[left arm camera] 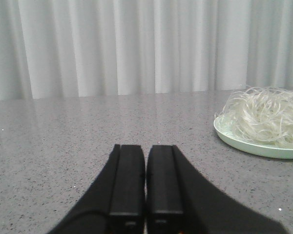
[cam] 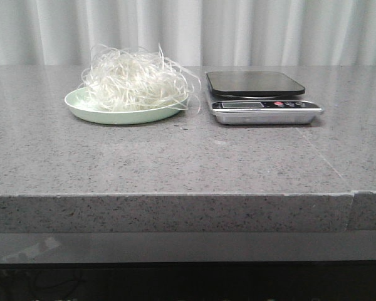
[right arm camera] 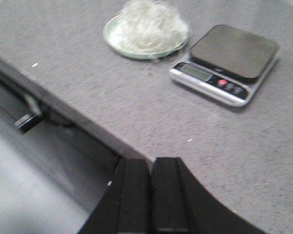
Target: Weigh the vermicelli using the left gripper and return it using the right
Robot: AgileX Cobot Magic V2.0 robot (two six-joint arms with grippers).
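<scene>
The vermicelli (cam: 135, 78) is a loose white tangle on a pale green plate (cam: 81, 106) at the table's back left; it also shows in the left wrist view (left arm camera: 266, 117) and the right wrist view (right arm camera: 149, 24). A kitchen scale (cam: 257, 84) with a dark platform stands just right of the plate, empty; it also shows in the right wrist view (right arm camera: 232, 51). Neither gripper shows in the front view. My left gripper (left arm camera: 145, 148) is shut and empty, low over the table, well apart from the plate. My right gripper (right arm camera: 151, 162) is shut and empty above the table's front edge.
The grey speckled table (cam: 188, 157) has a front edge (cam: 175, 195) with a seam at the right. White curtains (cam: 188, 31) hang behind. Below the edge in the right wrist view lies a dark frame (right arm camera: 29, 119).
</scene>
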